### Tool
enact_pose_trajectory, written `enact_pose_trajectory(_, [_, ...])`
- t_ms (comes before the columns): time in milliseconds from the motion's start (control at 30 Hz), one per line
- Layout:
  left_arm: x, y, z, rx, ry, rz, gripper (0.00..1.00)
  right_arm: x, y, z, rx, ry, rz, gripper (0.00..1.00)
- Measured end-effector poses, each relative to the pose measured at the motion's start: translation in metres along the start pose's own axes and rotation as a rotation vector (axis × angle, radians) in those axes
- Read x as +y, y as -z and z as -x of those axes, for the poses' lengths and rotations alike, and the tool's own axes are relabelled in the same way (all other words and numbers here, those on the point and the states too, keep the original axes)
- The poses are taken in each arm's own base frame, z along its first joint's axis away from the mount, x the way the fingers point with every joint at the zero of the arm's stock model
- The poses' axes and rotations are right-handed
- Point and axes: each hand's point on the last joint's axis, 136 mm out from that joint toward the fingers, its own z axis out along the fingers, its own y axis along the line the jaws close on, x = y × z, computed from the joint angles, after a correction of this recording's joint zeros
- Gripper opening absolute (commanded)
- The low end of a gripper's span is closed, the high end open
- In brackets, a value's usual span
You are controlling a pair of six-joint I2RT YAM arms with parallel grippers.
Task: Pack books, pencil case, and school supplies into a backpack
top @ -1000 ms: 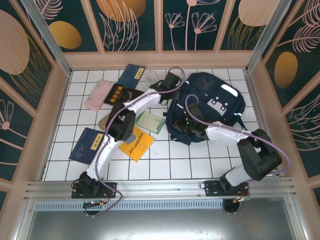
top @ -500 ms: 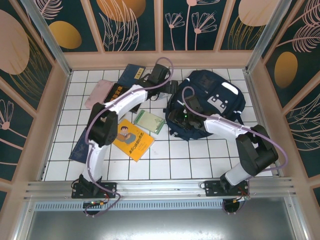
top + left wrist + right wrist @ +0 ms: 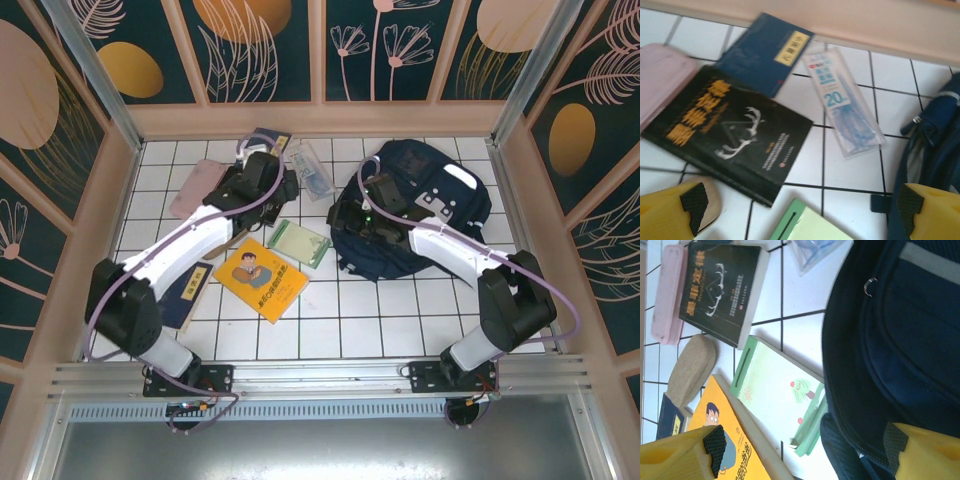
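Moved: my left pincer (image 3: pixel 799 204) swung from backpack (image 3: pixel 440 215) to black book (image 3: pixel 735 131).
Grip: it and right pincer (image 3: pixel 805 445) released, empty.
Risk: I expect unheld backpack mouth sagging shut.

A white tiled floor (image 3: pixel 350 315) with dark grout lines spreads across the middle of the top view. It is bounded by a pale wooden frame (image 3: pixel 320 120) at 12 o'clock and a metal rail (image 3: pixel 320 372) at 6 o'clock. Navy wall panels (image 3: pixel 260 50) painted with gold ovals and pale leaf outlines rise at 9, 12 and 3 o'clock. In the right wrist view a beige oval pad (image 3: pixel 691 369) lies flat on the tiles at 9 o'clock.
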Motion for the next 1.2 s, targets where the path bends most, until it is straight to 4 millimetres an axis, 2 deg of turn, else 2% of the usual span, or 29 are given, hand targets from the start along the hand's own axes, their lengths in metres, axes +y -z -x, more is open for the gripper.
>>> enact_pose_trajectory(133, [0.038,0.028,-0.02,0.0,0.112,0.055,0.98,0.02,-0.002,0.004,-0.006,0.073,0.045,0.67])
enact_pose_trajectory(267, [0.069,0.039,-0.062,0.05,0.223,0.077,0.99,0.046,-0.018,-0.001,0.02,0.156,0.096,0.63])
enact_pose_trajectory(367, [0.09,0.043,-0.095,0.099,0.298,0.101,0.99,0.059,-0.034,-0.014,0.059,0.216,0.116,0.59])
enact_pose_trajectory(433, [0.103,0.047,-0.115,0.125,0.355,0.111,0.98,0.07,-0.046,-0.028,0.095,0.261,0.131,0.5])
enact_pose_trajectory(567, [0.122,0.055,-0.147,0.159,0.447,0.116,0.93,0.085,-0.068,-0.051,0.148,0.338,0.152,0.42])
enact_pose_trajectory(633, [0.13,0.056,-0.161,0.182,0.478,0.123,0.91,0.088,-0.078,-0.064,0.176,0.361,0.156,0.41])
enact_pose_trajectory(700, [0.132,0.056,-0.167,0.193,0.497,0.127,0.88,0.089,-0.081,-0.072,0.194,0.377,0.156,0.41])
enact_pose_trajectory(867, [0.128,0.055,-0.17,0.207,0.535,0.111,0.84,0.09,-0.085,-0.075,0.202,0.393,0.159,0.39])
enact_pose_trajectory(900, [0.125,0.052,-0.175,0.207,0.55,0.071,0.83,0.093,-0.09,-0.074,0.199,0.41,0.157,0.38])
enact_pose_trajectory(933, [0.128,0.051,-0.188,0.233,0.552,0.065,0.82,0.097,-0.099,-0.078,0.206,0.426,0.163,0.38])
enact_pose_trajectory(1000, [0.14,0.049,-0.221,0.309,0.536,0.094,0.81,0.097,-0.117,-0.097,0.244,0.456,0.162,0.38])
enact_pose_trajectory(1067, [0.149,0.049,-0.241,0.355,0.525,0.117,0.81,0.089,-0.128,-0.118,0.294,0.475,0.142,0.38])
enact_pose_trajectory(1133, [0.146,0.048,-0.239,0.349,0.534,0.098,0.81,0.082,-0.136,-0.137,0.337,0.495,0.118,0.38])
enact_pose_trajectory(1200, [0.142,0.047,-0.238,0.348,0.538,0.078,0.82,0.082,-0.137,-0.142,0.347,0.501,0.116,0.38])
